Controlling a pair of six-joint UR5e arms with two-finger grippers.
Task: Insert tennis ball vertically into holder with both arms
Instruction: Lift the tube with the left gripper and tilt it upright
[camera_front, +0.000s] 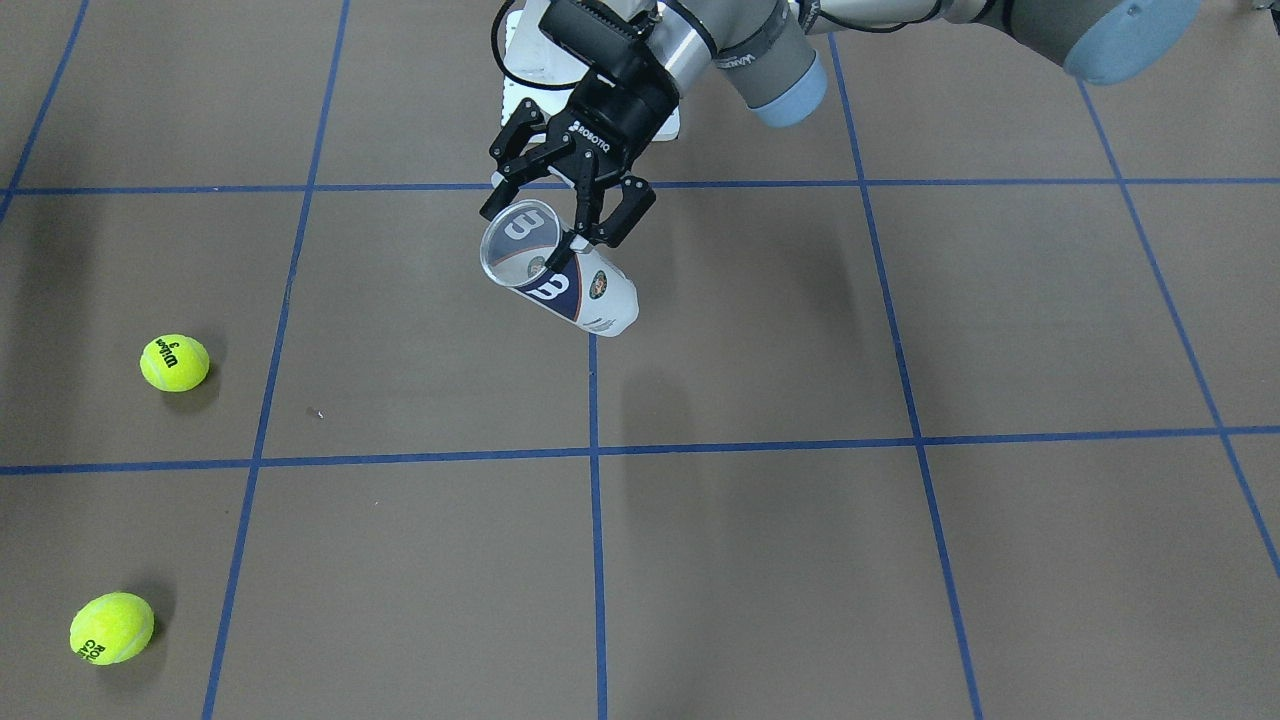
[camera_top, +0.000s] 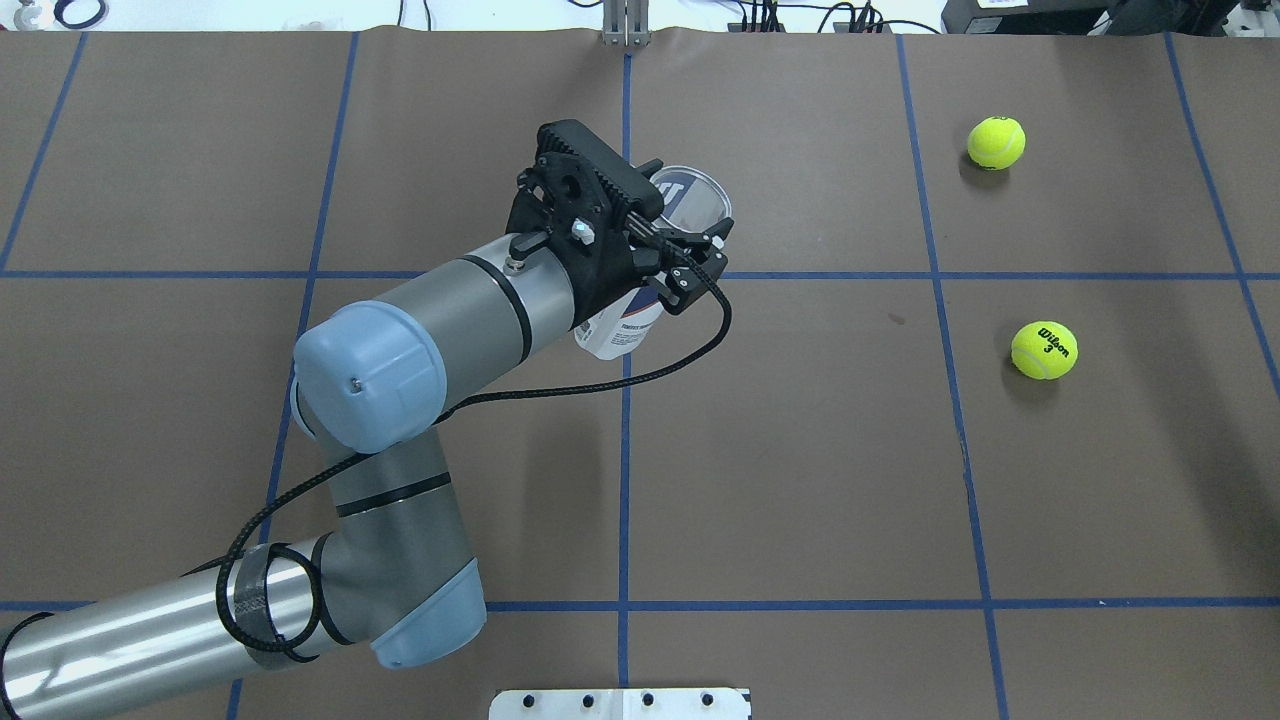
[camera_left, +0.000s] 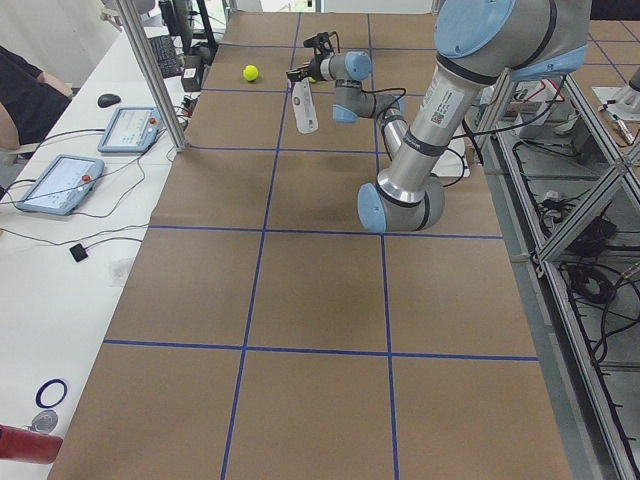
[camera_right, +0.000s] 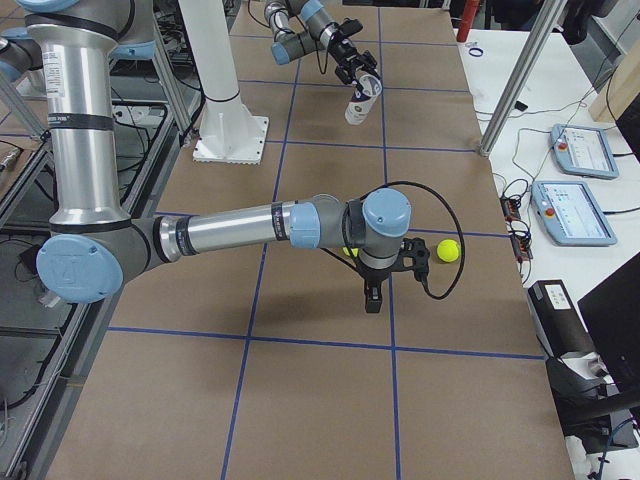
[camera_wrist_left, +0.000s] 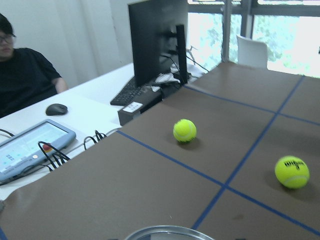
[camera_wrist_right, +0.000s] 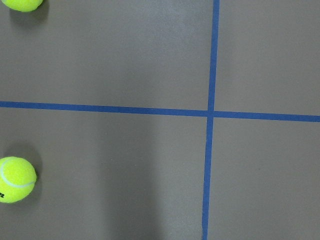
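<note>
Clear plastic tennis-ball can (camera_front: 560, 272), white and navy label with a W logo, is pinched in the left hand (camera_front: 555, 225). The fingers (camera_front: 622, 212) press on its wall close to the open mouth. The can hangs tilted below the hand, with the open mouth up and away from the robot and the closed end lower and nearer the robot. It is off the brown tabletop (camera_front: 800, 550).

Wilson 3 tennis ball (camera_front: 175, 362) and a second yellow tennis ball (camera_front: 112, 627) lie on the tabletop, well apart from the left hand, off toward the robot's right side.

Right hand (camera_right: 372, 292) hangs above the tabletop, pointing down. Both balls show beneath it at the left edge of its wrist view. Cannot tell whether its fingers are spread or pressed together.
</note>
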